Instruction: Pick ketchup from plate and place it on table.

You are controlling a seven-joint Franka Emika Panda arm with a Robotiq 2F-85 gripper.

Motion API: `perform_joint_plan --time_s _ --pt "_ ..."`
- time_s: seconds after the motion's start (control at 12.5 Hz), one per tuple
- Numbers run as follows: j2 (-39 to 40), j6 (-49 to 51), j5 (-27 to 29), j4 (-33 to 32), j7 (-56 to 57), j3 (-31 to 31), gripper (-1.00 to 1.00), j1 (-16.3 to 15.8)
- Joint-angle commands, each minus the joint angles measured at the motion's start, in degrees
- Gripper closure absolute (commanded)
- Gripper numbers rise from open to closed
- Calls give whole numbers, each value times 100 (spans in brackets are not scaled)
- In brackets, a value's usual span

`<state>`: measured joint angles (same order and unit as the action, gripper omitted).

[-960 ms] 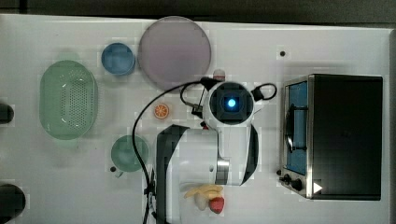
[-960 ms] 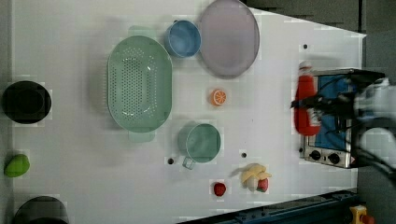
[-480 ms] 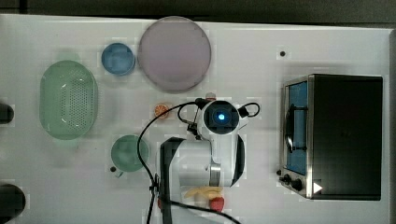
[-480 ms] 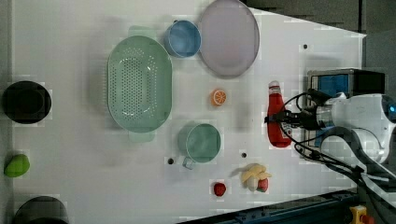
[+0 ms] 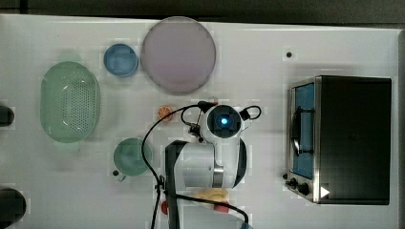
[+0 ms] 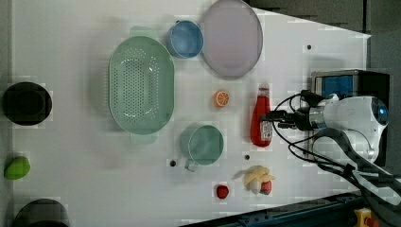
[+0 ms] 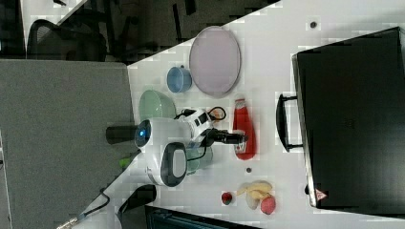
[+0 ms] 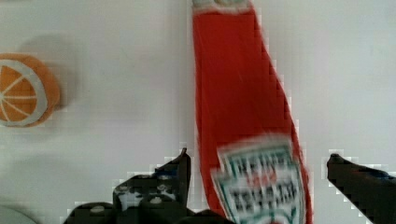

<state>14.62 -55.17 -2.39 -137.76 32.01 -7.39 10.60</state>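
In the left view, going from its left, the pale green perforated oval basket (image 6: 141, 85), the small blue bowl (image 6: 184, 39) and the large round pinkish-lilac plate (image 6: 231, 38) lay in turn. The red plastic ketchup bottle (image 6: 261, 119) lay flat on the broad white tabletop (image 6: 75, 156), well apart from the plate, between the orange slice (image 6: 221, 99) and the black gripper (image 6: 276, 120).

In the wrist view the jaws stood spread, a gap showing on each side of the bottle's labelled body.

The step in hand looked like the release. Done well, it called for lifting straight up off the bottle without brushing the label, since a lying bottle could roll.

The surface was smooth and bare around the bottle, with open room toward the black toaster oven (image 6: 352, 85) on the left view's right.
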Motion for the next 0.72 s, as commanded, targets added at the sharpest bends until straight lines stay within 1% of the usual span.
perform_joint_plan --time_s 0.08,0.24,0.4,0.56,0.72 --pt "-632 40 15 245 -8 14 -100 23" --pt "-1161 232 15 404 -420 13 -100 23" --pt "-1675 829 14 698 -1290 18 -100 23" --pt "-2066 1926 14 1129 -2212 6 -100 22" --pt "-2325 3132 14 1707 -2598 -14 -100 22"
